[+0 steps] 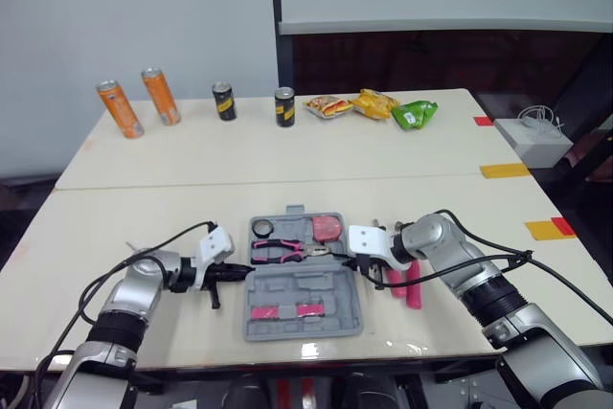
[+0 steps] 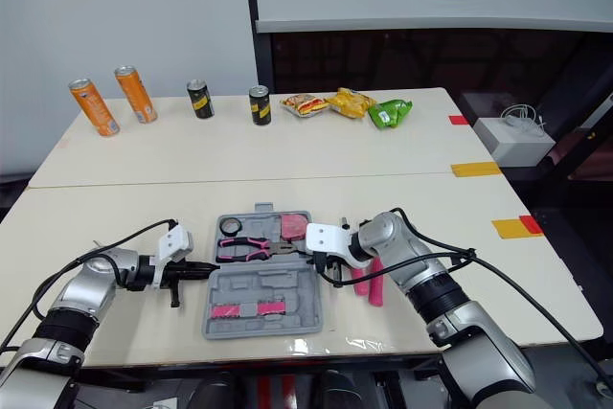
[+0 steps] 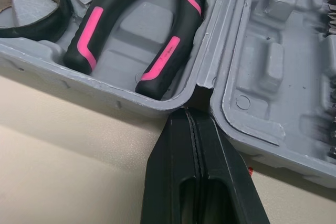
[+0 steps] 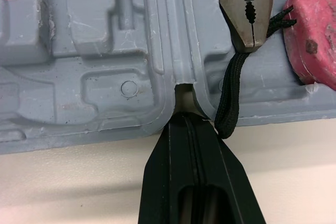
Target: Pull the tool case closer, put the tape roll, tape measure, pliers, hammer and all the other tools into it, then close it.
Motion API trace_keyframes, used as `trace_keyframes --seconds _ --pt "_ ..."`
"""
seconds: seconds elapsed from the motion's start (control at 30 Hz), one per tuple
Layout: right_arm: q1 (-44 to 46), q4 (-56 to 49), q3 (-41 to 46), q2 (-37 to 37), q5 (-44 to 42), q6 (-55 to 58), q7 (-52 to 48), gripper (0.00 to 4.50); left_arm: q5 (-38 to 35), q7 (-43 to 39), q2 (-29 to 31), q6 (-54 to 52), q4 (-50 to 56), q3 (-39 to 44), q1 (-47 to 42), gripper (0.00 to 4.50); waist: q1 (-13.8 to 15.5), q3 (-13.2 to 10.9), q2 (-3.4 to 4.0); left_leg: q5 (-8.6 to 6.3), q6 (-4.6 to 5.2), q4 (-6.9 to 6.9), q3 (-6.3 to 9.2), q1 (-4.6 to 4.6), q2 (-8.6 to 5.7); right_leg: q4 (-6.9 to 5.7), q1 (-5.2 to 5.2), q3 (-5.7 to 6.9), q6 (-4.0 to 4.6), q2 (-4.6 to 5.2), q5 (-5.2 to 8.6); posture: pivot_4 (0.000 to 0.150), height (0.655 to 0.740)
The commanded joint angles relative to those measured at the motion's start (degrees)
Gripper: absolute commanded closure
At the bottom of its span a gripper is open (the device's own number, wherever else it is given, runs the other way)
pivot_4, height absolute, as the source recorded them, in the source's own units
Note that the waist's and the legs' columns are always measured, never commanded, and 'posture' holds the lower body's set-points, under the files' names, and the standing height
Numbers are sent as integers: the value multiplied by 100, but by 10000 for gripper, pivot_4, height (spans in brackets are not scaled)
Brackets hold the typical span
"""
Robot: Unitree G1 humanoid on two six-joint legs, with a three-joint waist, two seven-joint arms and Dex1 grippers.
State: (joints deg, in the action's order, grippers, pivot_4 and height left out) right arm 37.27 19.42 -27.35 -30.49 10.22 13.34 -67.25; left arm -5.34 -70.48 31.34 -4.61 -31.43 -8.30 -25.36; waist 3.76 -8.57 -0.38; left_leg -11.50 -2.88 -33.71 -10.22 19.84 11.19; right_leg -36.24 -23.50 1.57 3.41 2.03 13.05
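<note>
The open tool case [image 1: 302, 308] lies on the near part of the table [image 1: 144, 208], directly between my 2 grippers. My left gripper [image 3: 193, 114] has its fingers pressed together, holding nothing, with its tip at the hinge notch on the case's left side. My right gripper [image 4: 185, 116] is closed the same way and empty, with its tip at the right hinge notch. The far half of the case holds the tape roll [image 1: 262, 229], pliers [image 1: 287, 251] and pink tape measure [image 1: 327, 228]. 2 pink-handled tools [image 1: 414, 289] lie on the table just right of the case. On the far side stand 4 cans [image 1: 224, 102] beside some snack bags [image 1: 375, 103].
</note>
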Motion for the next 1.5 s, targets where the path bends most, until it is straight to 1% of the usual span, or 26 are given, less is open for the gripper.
trace_keyframes --seconds 0.03,0.5,1.3,1.5 --pt "60 41 -39 171 48 -104 78 44925 -4 -13 -174 156 35 -100 -186 44888 4 0 0 1 1 0 0 0 0 1 0 0 1 0 -1 1500 7400" --pt "74 59 15 298 104 -98 69 44925 88 50 -210 284 -285 -42 -380 44888 6 -2 1 3 1 4 -1 0 0 6 -1 0 3 1 -2 1500 7400" --pt "93 173 79 292 185 -163 71 44925 157 61 -362 305 -306 -50 -478 44888 26 -20 18 4 1 18 -5 1 -1 28 -2 1 3 4 -2 1500 7400" --pt "71 161 104 291 207 -137 44 44925 168 65 -404 271 -274 -63 -498 44888 52 -20 18 4 1 38 -11 2 -1 51 -1 2 3 4 -3 1500 7400"
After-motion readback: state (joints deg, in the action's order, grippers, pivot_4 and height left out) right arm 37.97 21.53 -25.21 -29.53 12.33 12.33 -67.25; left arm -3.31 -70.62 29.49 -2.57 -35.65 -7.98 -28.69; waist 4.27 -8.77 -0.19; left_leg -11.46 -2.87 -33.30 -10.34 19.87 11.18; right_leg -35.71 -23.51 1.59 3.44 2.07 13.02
